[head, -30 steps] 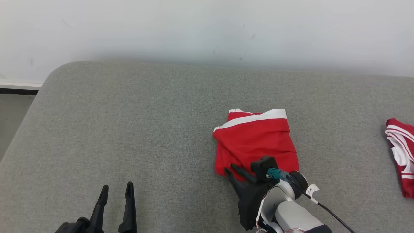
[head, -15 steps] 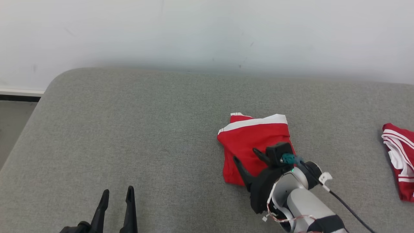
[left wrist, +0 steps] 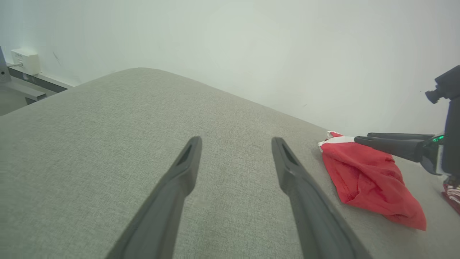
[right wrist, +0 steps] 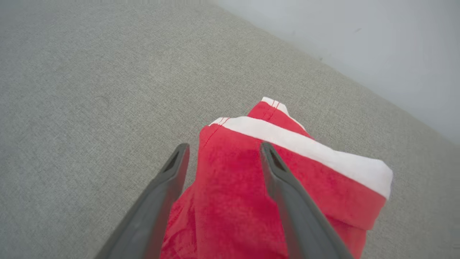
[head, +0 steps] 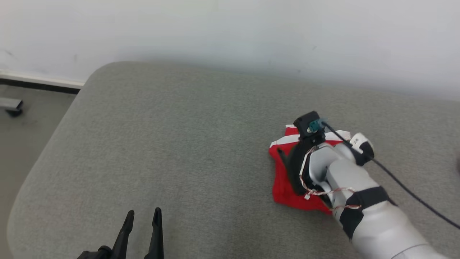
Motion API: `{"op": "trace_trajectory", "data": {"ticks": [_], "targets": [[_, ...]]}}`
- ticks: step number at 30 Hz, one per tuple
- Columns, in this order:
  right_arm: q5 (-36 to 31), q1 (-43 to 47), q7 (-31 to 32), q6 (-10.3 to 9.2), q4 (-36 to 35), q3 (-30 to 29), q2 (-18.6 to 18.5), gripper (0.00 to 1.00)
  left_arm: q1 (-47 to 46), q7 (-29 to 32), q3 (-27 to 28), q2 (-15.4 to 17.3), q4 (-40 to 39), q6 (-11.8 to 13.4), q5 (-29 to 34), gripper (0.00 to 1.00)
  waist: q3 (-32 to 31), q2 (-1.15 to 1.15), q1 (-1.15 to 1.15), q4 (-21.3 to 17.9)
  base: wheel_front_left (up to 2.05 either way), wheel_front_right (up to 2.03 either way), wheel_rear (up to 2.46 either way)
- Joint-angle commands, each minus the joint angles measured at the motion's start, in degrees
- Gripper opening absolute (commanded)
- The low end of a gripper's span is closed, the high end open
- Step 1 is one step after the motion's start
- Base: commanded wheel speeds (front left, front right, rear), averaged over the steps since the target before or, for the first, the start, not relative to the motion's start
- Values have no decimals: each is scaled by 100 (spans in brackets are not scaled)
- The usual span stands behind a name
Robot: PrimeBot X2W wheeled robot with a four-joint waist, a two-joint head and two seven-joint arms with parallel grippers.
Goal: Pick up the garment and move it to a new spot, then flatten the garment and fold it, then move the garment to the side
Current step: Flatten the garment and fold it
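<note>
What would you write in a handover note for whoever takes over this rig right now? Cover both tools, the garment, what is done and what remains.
Left tool: open, holding nothing, low over the grey cushion.
Right tool: open, poised over the garment at its edge, not gripping it.
The garment is red with a white band and lies in a compact fold on the cushion.
Done: it appears folded.
Left: grasp it and move it to the side.

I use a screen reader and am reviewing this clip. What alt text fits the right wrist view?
The right gripper, open, is poised over a folded red garment with a white band, lying on a grey padded surface. A pale wall stands behind.
</note>
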Motion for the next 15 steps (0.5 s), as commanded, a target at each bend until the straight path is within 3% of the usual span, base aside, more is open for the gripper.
{"op": "trace_trajectory", "data": {"ticks": [1, 15], "targets": [[-104, -86, -11, -16, 48, 0, -62, 100, 40, 1, -5, 0, -20, 20, -29, 100, 134, 0, 0, 217, 0, 0, 0], [-788, -649, -71, -16, 969, -570, -386, 100, -173, 1, -167, 1, -108, 65, -176, 100, 513, 0, 0, 596, 0, 0, 0]]}}
